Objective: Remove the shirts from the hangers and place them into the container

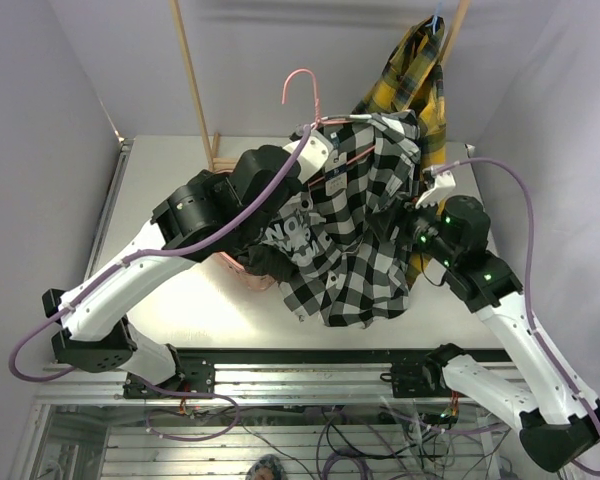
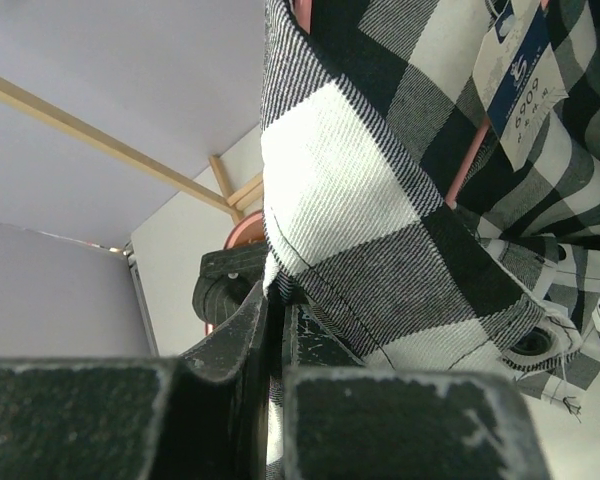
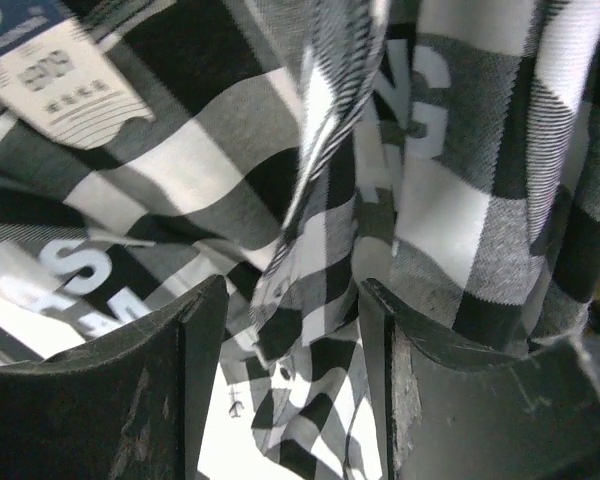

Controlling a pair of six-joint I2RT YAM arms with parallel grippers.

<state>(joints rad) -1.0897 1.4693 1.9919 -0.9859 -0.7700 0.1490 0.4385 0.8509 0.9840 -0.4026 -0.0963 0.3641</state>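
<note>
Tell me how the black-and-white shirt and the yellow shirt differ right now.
Pattern: the black-and-white shirt has big checks; the yellow shirt is yellow-and-black plaid.
Place: the black-and-white shirt hangs between the arms; the yellow shirt hangs high at the back right.
Grip: the left hand is shut on the black-and-white shirt's cloth; neither hand holds the yellow shirt.
Both patterns include black.

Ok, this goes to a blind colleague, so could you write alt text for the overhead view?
A black-and-white check shirt droops between the robot's left arm and right arm above a white table, a pink hanger poking from its top. A yellow plaid shirt hangs behind it, and a pink basket peeks out under the left arm.
</note>
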